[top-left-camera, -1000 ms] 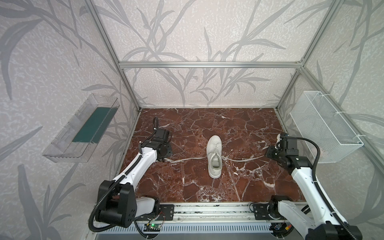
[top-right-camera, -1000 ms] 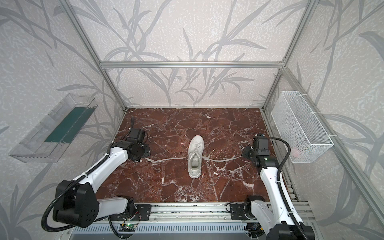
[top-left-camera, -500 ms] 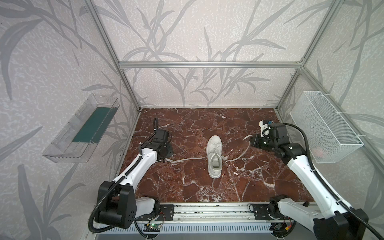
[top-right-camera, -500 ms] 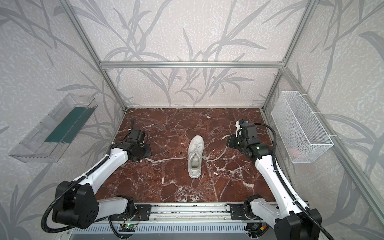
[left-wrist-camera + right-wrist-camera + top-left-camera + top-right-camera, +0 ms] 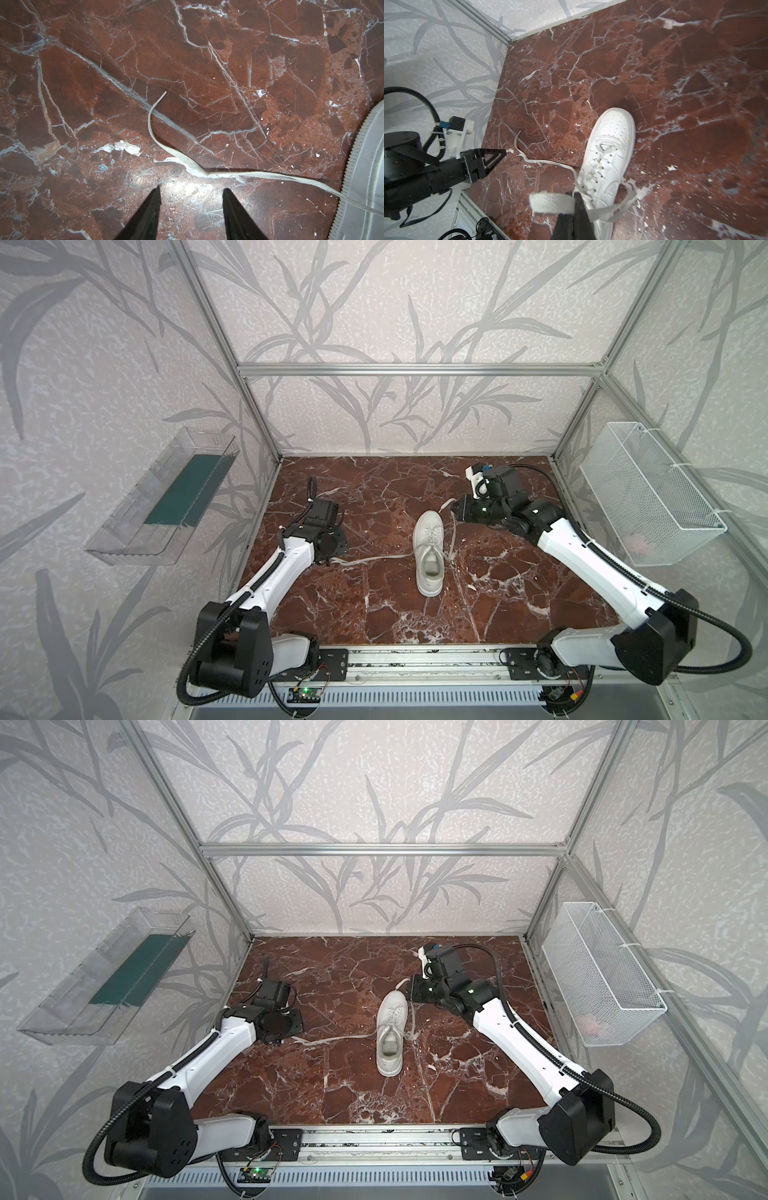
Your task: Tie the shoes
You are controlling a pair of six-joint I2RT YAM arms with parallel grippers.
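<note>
**one lace in hand, the other waiting on the marble**

seen upright in the middle of the red-brown veined marble worktop (image 5: 374, 614): an all-white low-top sneaker with a thick white sole (image 5: 430, 549), toe toward the back wall, heel toward the arm bases.

clamped in the right claw (image 5: 576, 200), pressed together on a folded stretch of it: the right-side flat off-white lace (image 5: 552, 202), lifted off the worktop and drawn up beside the toe.

left slack on the marble: the left-side flat off-white lace (image 5: 187, 164), snaking out from the shoe, its thin tip curling away. hovering low just short of it, apart and empty: the left claw (image 5: 192, 188).

judged as the opening step: gathering both ends ahead of the first cross. no crossing, knot or loop visible above the tongue.

next, most likely: carrying the right-side lace over the toe to the left side, the left claw staying where it is, open. calls for only gentle pull on the right side, without dragging or tipping the shoe.
</note>
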